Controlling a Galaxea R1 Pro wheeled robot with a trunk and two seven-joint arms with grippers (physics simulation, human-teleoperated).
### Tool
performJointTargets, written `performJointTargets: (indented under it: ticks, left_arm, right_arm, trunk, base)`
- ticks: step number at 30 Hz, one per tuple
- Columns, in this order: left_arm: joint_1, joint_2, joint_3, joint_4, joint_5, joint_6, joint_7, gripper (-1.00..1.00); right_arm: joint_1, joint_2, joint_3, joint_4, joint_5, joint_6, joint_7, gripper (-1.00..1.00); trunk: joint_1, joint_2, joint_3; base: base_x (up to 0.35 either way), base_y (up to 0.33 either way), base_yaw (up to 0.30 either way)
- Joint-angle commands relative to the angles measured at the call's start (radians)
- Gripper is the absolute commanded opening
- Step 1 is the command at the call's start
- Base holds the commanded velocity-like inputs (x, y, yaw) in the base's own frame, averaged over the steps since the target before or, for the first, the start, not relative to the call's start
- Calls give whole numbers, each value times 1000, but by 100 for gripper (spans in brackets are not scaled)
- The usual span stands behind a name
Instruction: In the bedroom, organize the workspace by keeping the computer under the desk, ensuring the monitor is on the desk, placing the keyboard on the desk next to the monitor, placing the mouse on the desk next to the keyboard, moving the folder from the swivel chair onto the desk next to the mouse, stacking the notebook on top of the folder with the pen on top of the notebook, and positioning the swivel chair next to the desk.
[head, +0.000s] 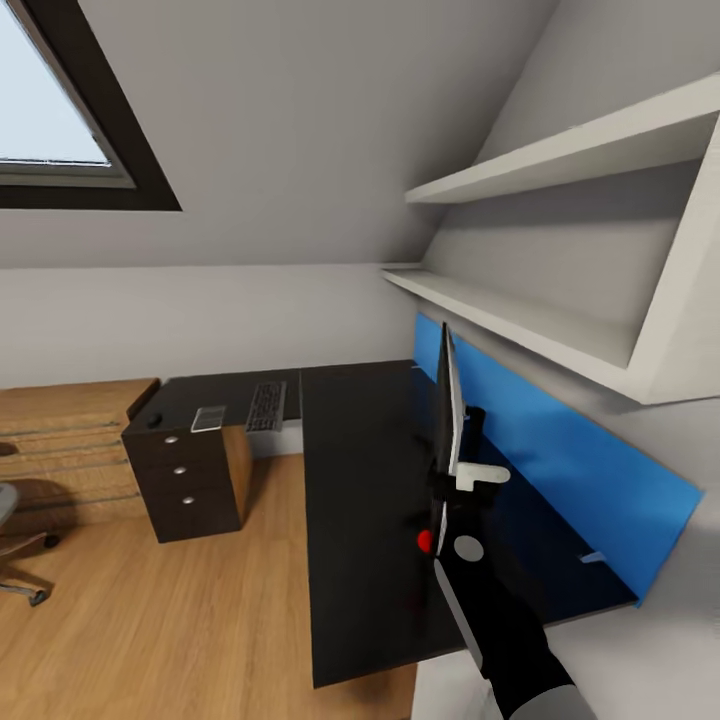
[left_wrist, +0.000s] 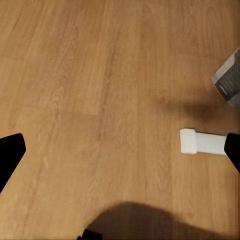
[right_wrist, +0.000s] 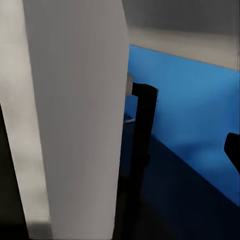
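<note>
The right gripper (head: 462, 478) sits in the lower middle of the head view, at the monitor (head: 447, 400), which stands edge-on across the desk (head: 360, 520); whether its fingers are clamped on the screen I cannot tell, though the arm reaching up from the lower right suggests it is steadying or setting the screen down. In the right wrist view the monitor's grey back (right_wrist: 75, 115) and black neck (right_wrist: 142, 130) loom close, with the blue panel (right_wrist: 190, 115) behind — the screen is probably being placed facing the room. The left gripper (left_wrist: 120, 155) hangs wide over bare wood floor, holding nothing, likely parked out of the way. Toward the left-centre of the head view the keyboard (head: 266, 407) and notebook (head: 209, 418) lie on the desk's far wing, and the chair (head: 12, 540) peeks in at the left edge, well apart from the desk.
</note>
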Motion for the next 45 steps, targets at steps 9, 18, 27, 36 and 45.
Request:
performJointTargets:
  ticks: [9, 18, 27, 36, 45]
  left_arm:
    - [-1, 1, -3, 0, 11, -3, -9, 100]
    - [-1, 0, -3, 0, 11, -3, -9, 100]
    - [-1, 0, -3, 0, 11, -3, -9, 100]
    - [-1, 0, -3, 0, 11, -3, -8, 100]
    - [-1, 0, -3, 0, 11, -6, -7, 100]
  right_arm:
    - [-1, 0, 1, 7, 9, 7, -6, 100]
    - [-1, 0, 1, 8, 9, 7, -7, 100]
    - [-1, 0, 1, 8, 9, 7, -7, 100]
    - [-1, 0, 3, 14, 9, 7, -6, 100]
    - [-1, 0, 3, 18, 9, 7, -5, 100]
  trunk:
    - [0, -1, 1]
    - [0, -1, 1]
    - [0, -1, 1]
    - [0, -1, 1]
    - [0, -1, 1]
  base:
    - [0, -145, -41]
    - [0, -113, -3]
    - [0, -82, 0]
    - [0, -149, 0]
    - [0, -16, 0]
